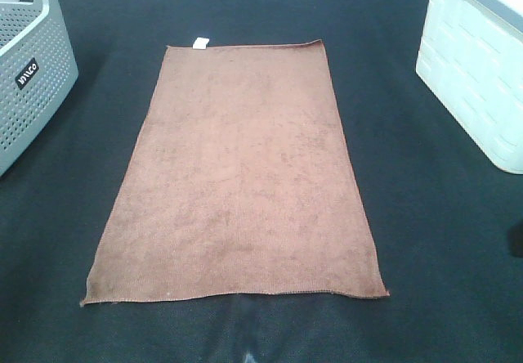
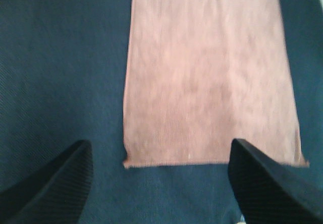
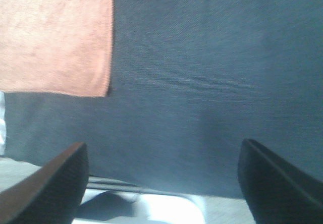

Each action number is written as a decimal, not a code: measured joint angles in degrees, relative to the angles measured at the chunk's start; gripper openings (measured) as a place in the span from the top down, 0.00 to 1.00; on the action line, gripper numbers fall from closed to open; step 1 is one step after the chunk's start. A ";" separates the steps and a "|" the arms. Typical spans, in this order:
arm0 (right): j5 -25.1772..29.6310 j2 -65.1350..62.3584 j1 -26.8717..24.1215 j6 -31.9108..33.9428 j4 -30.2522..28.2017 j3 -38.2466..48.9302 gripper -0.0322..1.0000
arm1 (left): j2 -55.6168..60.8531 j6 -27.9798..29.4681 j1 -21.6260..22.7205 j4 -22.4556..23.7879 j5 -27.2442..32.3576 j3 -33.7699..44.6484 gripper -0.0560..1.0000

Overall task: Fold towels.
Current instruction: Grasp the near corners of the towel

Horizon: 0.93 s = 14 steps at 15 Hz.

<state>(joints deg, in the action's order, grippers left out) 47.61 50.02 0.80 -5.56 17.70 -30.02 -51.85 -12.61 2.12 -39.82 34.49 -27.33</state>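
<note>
Jaws wide open on the left gripper point(image 2: 159, 151), nothing between them; same on the right gripper point(image 3: 162, 146), wide and empty. Both poised above the dark mat point(image 1: 425, 216), clear of the cloth and, as far as can be told, touching nothing.

Towel point(image 1: 237, 175) spread flat at full length in the middle of the mat: one layer, reddish-brown, no crease or turned-over edge anywhere. Small white tag point(image 1: 200, 42) at the far short hem. Near short hem straight, lying just ahead of the left fingers point(image 2: 55, 183) in the left wrist view. Near right corner of it off to one side in the right wrist view, apart from that gripper.

Grey basket point(image 1: 33, 77) at the far left and white bin point(image 1: 474, 77) at the far right, both well apart from the towel (neither needed for the folding itself, by the look of it).

Judging from this, nothing of the task done yet: no fold made, no corner pinched. Left to do, most likely: coming down on the two near corners, pinching one each, carrying the near hem over to the far hem, then folding across once more. Probably more travel needed on the right side than on the left.
</note>
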 joint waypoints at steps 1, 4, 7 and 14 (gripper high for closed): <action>-3.21 4.58 0.00 -1.03 2.69 0.00 0.23 | -7.28 -5.56 0.00 -4.81 -0.11 0.00 0.27; -9.00 14.04 0.00 -7.62 8.31 -0.06 0.23 | -20.28 -15.36 0.00 -13.87 -0.40 0.00 0.27; -12.61 24.64 0.00 -16.21 18.56 -0.06 0.23 | -30.88 -26.70 0.00 -23.84 -2.01 -0.06 0.27; -15.07 43.14 0.00 -43.32 43.54 -0.17 0.23 | -45.72 -52.54 0.00 -48.13 -3.15 -0.06 0.27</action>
<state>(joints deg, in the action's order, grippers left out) 32.54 93.16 0.80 -48.87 61.25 -30.19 -97.57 -65.15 2.12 -87.95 31.34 -27.39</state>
